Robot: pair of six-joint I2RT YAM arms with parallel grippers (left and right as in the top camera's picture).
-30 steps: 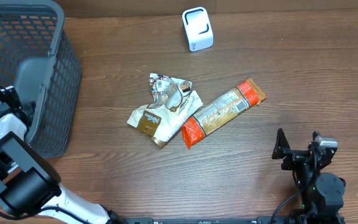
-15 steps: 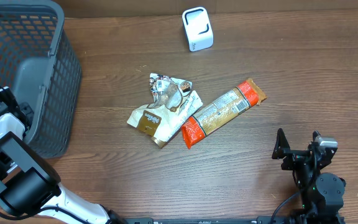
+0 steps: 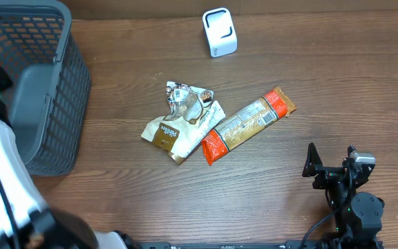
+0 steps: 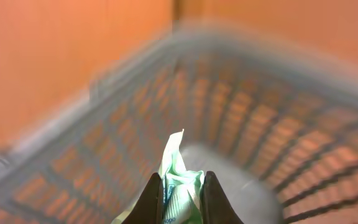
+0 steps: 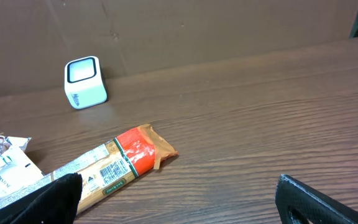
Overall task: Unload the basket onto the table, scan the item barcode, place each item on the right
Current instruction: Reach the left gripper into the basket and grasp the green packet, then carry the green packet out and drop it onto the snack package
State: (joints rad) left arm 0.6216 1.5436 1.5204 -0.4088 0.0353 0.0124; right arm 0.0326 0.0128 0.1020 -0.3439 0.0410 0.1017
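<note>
The left gripper (image 4: 180, 188) clamps a crumpled pale-green packet (image 4: 178, 160) between its closed jaws above the grey mesh basket (image 3: 66, 83) at the table's (image 3: 344, 83) far left corner. The right gripper (image 5: 178, 193) sits wide open and empty near the front right corner. The white scanner (image 3: 219, 32) stands by the far edge.

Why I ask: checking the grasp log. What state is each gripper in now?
Left gripper: shut on a crumpled white-and-green packet.
Right gripper: open, holding nothing.
</note>
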